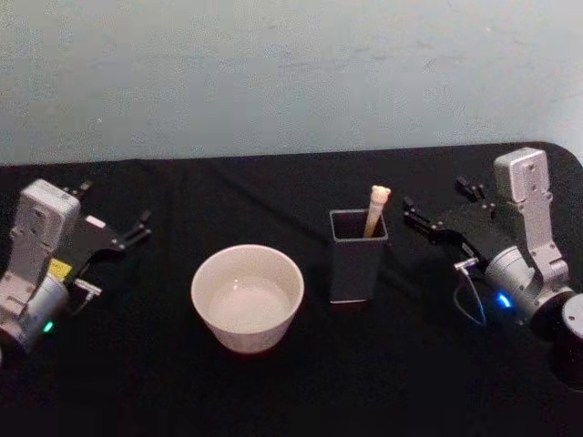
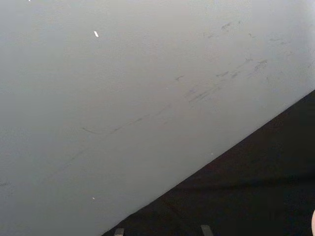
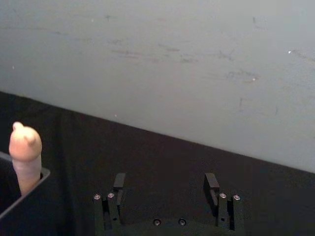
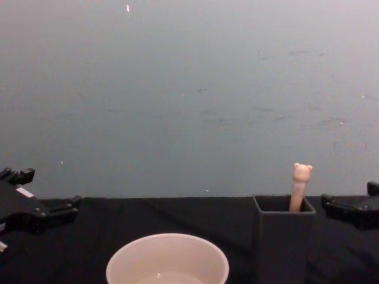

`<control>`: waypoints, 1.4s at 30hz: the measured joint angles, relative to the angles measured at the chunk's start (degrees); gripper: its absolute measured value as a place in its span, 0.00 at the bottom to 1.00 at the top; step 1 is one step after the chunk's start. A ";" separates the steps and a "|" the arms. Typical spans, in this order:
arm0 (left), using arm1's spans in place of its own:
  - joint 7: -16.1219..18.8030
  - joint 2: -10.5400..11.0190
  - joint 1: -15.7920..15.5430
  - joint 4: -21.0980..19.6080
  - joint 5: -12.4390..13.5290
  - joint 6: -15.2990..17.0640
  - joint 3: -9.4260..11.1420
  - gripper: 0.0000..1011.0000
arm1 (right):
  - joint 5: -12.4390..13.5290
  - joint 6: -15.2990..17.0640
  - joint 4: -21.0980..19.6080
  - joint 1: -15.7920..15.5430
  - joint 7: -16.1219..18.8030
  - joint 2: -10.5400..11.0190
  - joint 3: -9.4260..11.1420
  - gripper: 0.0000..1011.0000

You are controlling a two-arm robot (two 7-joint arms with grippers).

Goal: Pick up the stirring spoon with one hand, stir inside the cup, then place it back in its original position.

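Cream cup (image 1: 247, 297) – beside grey holder (image 1: 357, 255) | spoon (image 1: 376, 209) inside

The stirring spoon (image 1: 377, 208) stands leaning in the tall dark grey square holder (image 1: 356, 257), only its beige bear-topped handle showing above the rim, just beside the wide cream-white cup (image 1: 247, 297), which sits upright on the black table

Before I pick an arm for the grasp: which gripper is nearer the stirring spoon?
Right. The right gripper sits just beside the stirring spoon in its holder; the left gripper is across the cup.
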 joint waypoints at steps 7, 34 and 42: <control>0.00 0.00 0.00 0.00 0.00 0.00 0.00 0.99 | -0.07 0.05 0.07 0.03 0.05 0.01 -0.04 0.99; 0.00 0.00 0.00 0.00 0.00 0.00 0.00 0.99 | 0.11 -0.08 -0.18 0.06 0.01 0.12 -0.04 0.99; 0.00 0.00 0.00 0.00 0.00 0.00 0.00 0.99 | 0.15 -0.09 -0.18 0.06 0.00 0.12 -0.03 0.99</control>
